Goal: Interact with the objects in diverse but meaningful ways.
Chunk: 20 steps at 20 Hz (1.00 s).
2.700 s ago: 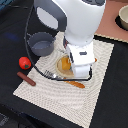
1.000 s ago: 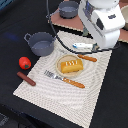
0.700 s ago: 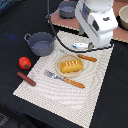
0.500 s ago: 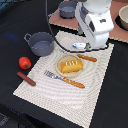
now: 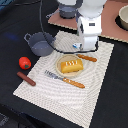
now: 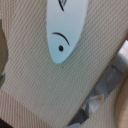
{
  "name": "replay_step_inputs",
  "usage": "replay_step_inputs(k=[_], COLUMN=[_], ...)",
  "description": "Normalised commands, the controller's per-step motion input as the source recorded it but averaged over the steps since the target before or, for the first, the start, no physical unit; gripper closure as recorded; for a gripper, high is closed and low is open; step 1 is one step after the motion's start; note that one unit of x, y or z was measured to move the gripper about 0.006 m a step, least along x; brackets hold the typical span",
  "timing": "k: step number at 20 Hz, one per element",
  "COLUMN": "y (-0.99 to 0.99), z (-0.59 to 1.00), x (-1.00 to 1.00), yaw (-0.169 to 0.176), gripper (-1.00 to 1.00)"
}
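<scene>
The arm [image 5: 86, 20] stands over the far side of a striped mat [image 5: 95, 85]. Its gripper is mostly hidden behind its own white housing in the exterior view and barely shows at the edge of the wrist view, but it is open.

The wrist view shows a flat white fish [image 6: 65, 27] lying on the mat, with a black eye dot and curved mark near its rounded end. Nothing touches it there. Only a small piece of the fish can be made out in the exterior view.

A bread loaf [image 5: 70, 65] sits on a pale plate [image 5: 61, 72] at the mat's centre. A fork with an orange handle [image 5: 65, 79] lies just beside the plate on the near side. A second orange-handled utensil [image 5: 86, 57] lies beyond the plate, close under the arm.

A pot [image 5: 40, 43] rests at the mat's far corner on the exterior view's left. A tomato [image 5: 24, 62] lies off the mat on the dark table [image 5: 15, 20] and a sausage lies across the mat's left edge, near each other but apart.
</scene>
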Motion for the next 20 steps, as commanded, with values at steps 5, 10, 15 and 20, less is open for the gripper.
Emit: replay_step_inputs(k=[5, 10, 15, 20], y=[0.36, 0.24, 0.23, 0.23], z=[-0.08, -0.21, -0.34, -0.31], x=[0.06, 0.00, -0.16, -0.17], yaw=[0.000, 0.000, 0.000, 0.000], gripper=[-1.00, -1.00, -1.00, -1.00])
